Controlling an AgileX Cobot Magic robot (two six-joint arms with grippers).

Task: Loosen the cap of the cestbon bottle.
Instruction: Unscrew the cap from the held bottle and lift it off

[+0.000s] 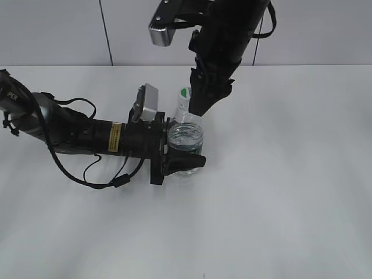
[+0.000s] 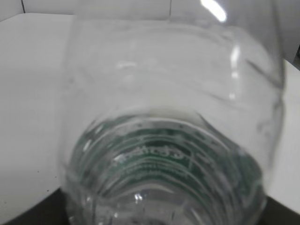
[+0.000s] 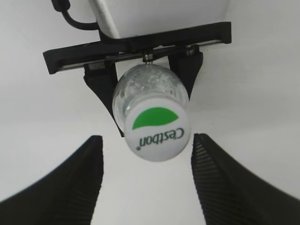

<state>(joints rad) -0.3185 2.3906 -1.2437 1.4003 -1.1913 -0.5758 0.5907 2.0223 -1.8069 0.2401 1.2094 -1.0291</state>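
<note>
The cestbon bottle (image 1: 186,138) stands upright on the white table, clear with a green label band. My left gripper (image 1: 181,159) is shut on its lower body, one black jaw on each side. The bottle fills the left wrist view (image 2: 168,117). The cap (image 1: 184,93) is white with a green logo and sits on the neck. In the right wrist view the cap (image 3: 157,133) lies between the two black fingers of my right gripper (image 3: 147,140), which is open and not touching it. The right gripper (image 1: 199,104) hangs just above and beside the cap.
The white table (image 1: 290,174) spreads round the bottle. A grey wall with vertical seams (image 1: 104,29) rises behind it. The left arm (image 1: 70,131) with its cables lies low across the left side of the table.
</note>
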